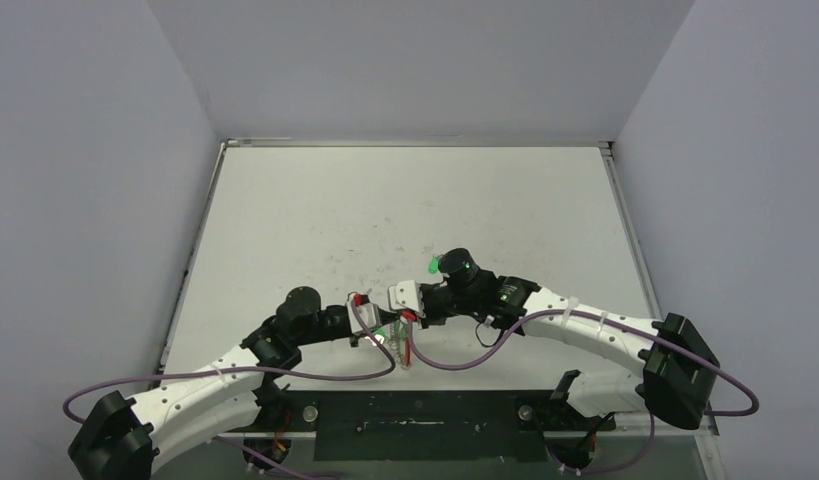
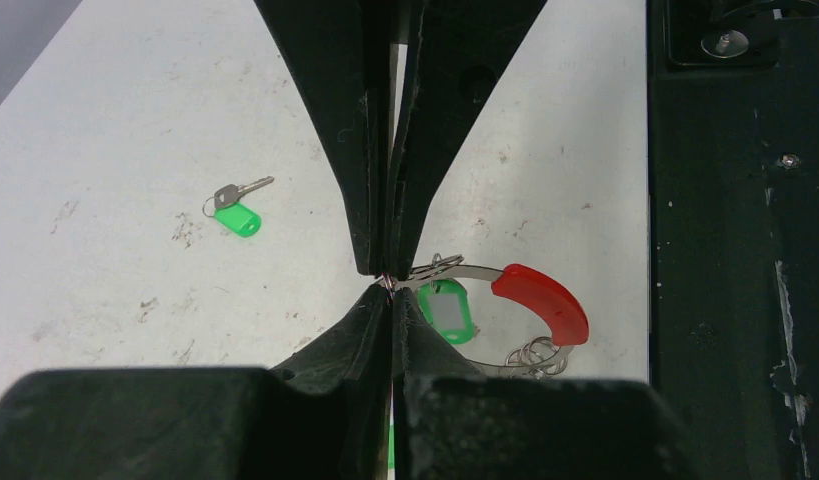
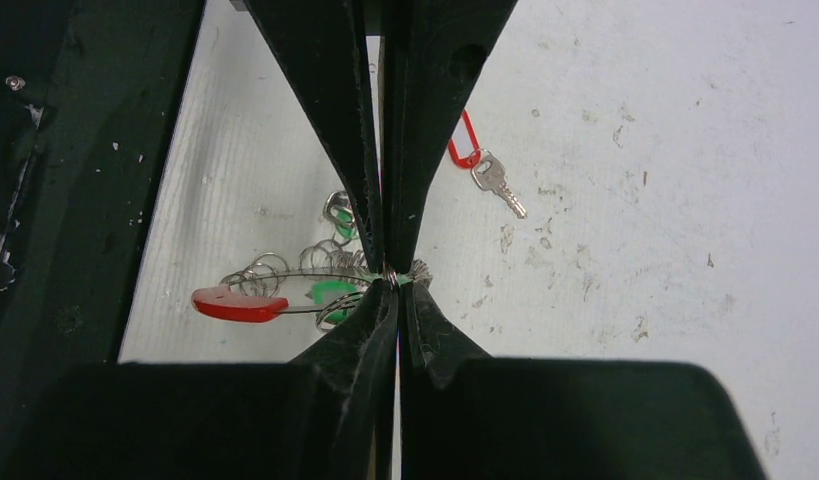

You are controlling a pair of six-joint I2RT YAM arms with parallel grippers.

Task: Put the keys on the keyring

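Silver wire of the keyring (image 2: 541, 300), opposite its red arc, is being pinched just above the bench's near edge, with the left gripper (image 2: 390, 281) and right gripper (image 3: 389, 276) both clamping it. A green-tagged key (image 2: 236, 210) and a red-tagged key (image 3: 482, 163) are lying loose, well apart from the ring. The scuffed white bench (image 1: 385, 200) is sitting between plain grey walls (image 1: 415, 60).

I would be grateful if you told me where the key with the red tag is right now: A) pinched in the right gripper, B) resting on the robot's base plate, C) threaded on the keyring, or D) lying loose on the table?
D: in the right wrist view the red-tagged key lies flat on the table, clearly apart from the keyring.
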